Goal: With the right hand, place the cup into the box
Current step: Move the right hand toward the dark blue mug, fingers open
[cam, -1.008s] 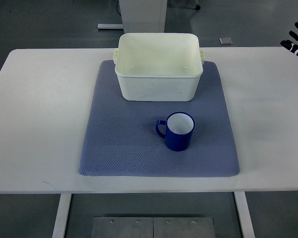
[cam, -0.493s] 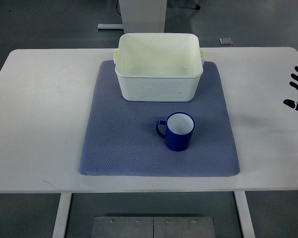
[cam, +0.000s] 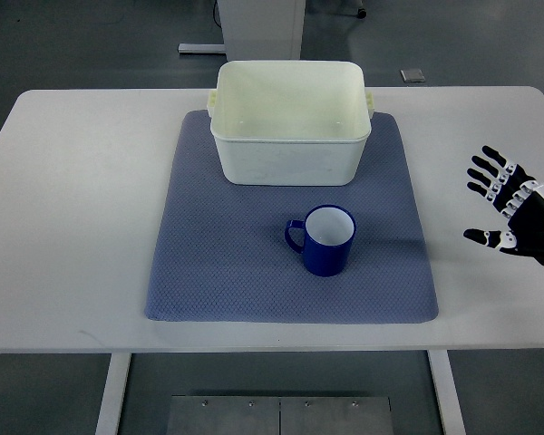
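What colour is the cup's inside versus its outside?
The cup is dark blue outside, handle included, and white inside; the top view shows it plainly.

A white surface (cam: 82,199) with rounded corners fills most of the view, standing on white legs (cam: 114,391). Under it lies a dark grey floor (cam: 91,41). A white cabinet base (cam: 258,27) stands beyond the far edge, and a small metal floor plate (cam: 412,75) sits nearby.

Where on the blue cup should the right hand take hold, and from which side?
Grip the cup around its body from the right. It stands upright, its handle points left, away from the open right hand, leaving the right wall bare.
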Robot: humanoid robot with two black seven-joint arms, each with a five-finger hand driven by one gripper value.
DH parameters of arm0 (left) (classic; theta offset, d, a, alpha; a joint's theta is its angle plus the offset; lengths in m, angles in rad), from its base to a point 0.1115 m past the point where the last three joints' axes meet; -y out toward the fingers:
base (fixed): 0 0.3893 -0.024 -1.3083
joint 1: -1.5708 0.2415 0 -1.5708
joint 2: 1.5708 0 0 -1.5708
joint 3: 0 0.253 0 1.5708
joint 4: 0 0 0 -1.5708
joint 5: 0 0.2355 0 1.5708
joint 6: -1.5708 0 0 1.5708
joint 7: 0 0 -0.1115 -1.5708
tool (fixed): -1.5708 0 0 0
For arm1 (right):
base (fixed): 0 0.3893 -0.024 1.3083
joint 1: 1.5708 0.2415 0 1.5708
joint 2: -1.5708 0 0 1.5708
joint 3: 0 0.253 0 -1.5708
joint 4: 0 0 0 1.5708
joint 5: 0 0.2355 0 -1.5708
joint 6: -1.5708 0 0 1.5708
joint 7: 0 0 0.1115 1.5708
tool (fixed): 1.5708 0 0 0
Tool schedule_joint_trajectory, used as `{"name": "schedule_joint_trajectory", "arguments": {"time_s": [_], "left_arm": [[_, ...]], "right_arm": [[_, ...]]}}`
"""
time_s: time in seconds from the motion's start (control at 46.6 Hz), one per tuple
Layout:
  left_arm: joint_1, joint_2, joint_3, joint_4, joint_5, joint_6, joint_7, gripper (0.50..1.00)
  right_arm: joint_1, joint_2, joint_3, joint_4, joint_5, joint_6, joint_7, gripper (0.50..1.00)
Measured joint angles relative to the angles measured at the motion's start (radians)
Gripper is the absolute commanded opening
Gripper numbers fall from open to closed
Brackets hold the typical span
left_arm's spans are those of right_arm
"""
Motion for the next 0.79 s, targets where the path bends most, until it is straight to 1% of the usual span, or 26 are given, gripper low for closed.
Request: {"name": "schedule_joint_trajectory", "arguments": {"time_s": [0.129, 0.279, 0.493, 0.622, 0.794], "left_arm": [[0.0, 0.0, 0.0, 0.0, 0.0, 0.0, 0.0, 1.0], [0.0, 0.0, 0.0, 0.0, 0.0, 0.001, 0.0, 1.0], [0.0, 0.0, 0.0, 0.0, 0.0, 0.001, 0.0, 1.0], [0.0, 0.0, 0.0, 0.0, 0.0, 0.001, 0.0, 1.0], [0.0, 0.0, 0.0, 0.0, 0.0, 0.001, 0.0, 1.0]], "right_arm": [[-0.001, 0.024, -0.02, 0.0, -0.074, -0.038, -0.003, 1.0], [0.0, 0.029, -0.055, 0.002, -0.094, -0.042, -0.011, 1.0], [0.001, 0.034, -0.108, 0.039, -0.123, -0.042, -0.012, 1.0], [0.004, 0.065, -0.119, 0.043, -0.129, -0.049, -0.032, 1.0], [0.026, 0.107, -0.131, 0.04, -0.149, -0.106, -0.058, 1.0]]}}
